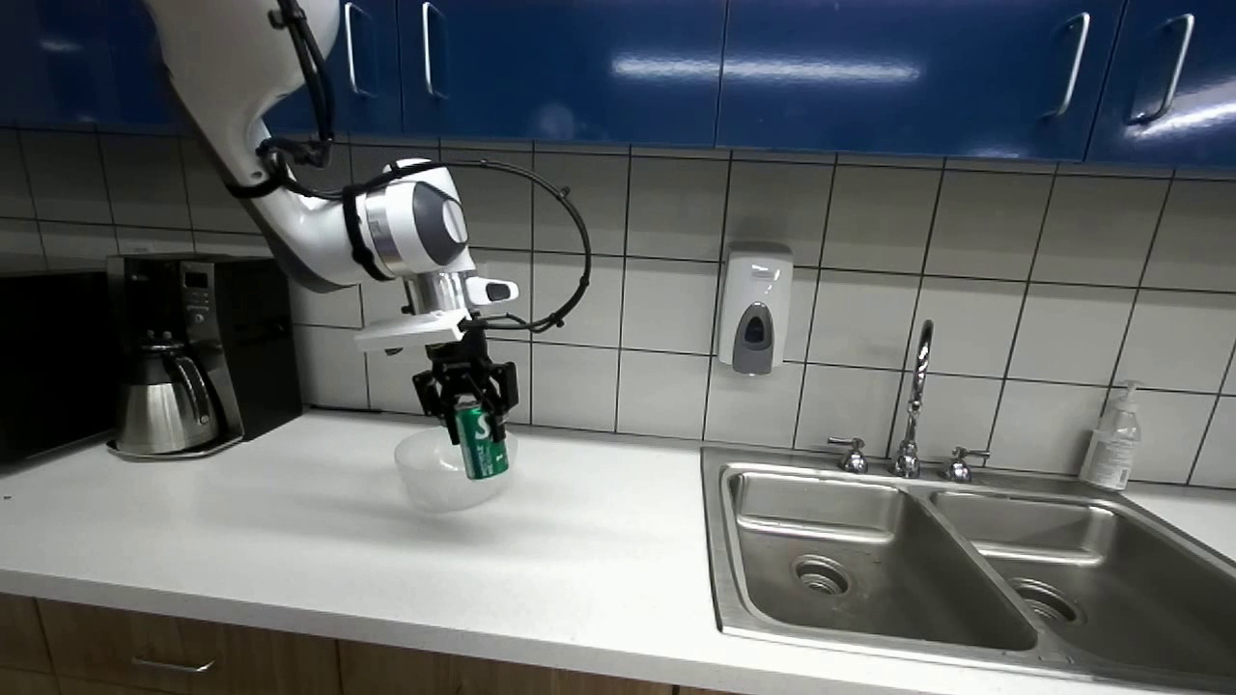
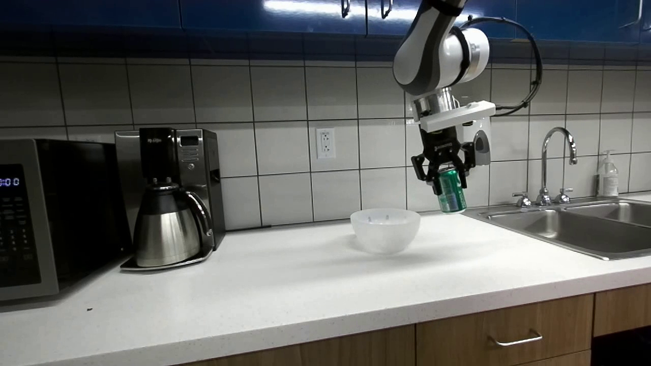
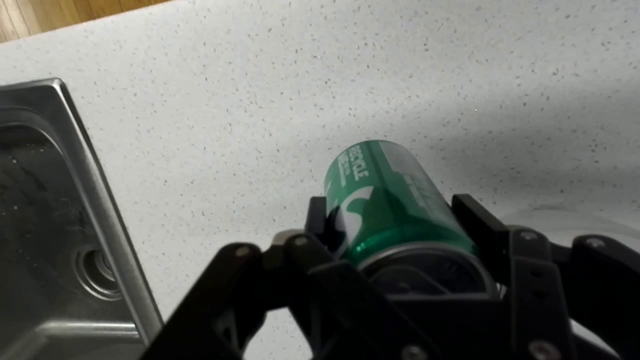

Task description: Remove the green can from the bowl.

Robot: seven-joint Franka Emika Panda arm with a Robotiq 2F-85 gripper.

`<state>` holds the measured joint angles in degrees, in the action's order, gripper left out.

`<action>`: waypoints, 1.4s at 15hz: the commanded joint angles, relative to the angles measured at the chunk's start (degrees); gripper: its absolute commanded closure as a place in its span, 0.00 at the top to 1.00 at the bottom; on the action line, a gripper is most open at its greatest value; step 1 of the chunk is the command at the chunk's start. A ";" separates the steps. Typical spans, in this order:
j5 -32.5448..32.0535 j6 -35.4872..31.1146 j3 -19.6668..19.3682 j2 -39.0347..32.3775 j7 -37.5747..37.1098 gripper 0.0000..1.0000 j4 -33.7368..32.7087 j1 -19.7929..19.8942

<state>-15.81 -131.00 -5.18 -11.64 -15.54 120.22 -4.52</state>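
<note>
Clearly, the black two-fingered hand (image 2: 450, 189) clasps the tilted green cylindrical metal can (image 1: 484, 451) by its sides, aloft beside the translucent whitish round bowl (image 2: 385, 237), presumably to clear its rim.

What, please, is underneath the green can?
The white counter, with open air between: the claw holds the green can aloft beside the bowl. In the wrist view, the can covers part of that counter.

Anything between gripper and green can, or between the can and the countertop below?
Nothing visible. The gripper is closed directly on the green can, and the wrist view shows no object between can and countertop. The translucent bowl sits off to one side.
</note>
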 commanded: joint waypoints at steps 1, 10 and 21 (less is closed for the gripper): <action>0.80 -4.58 0.32 3.15 2.31 0.39 5.68 2.65; 7.08 -13.26 0.49 0.98 9.68 0.39 12.81 6.84; 12.22 -20.11 1.46 -3.95 17.79 0.39 13.46 7.37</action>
<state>-5.20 -149.44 -4.91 -15.17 -0.77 133.57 1.47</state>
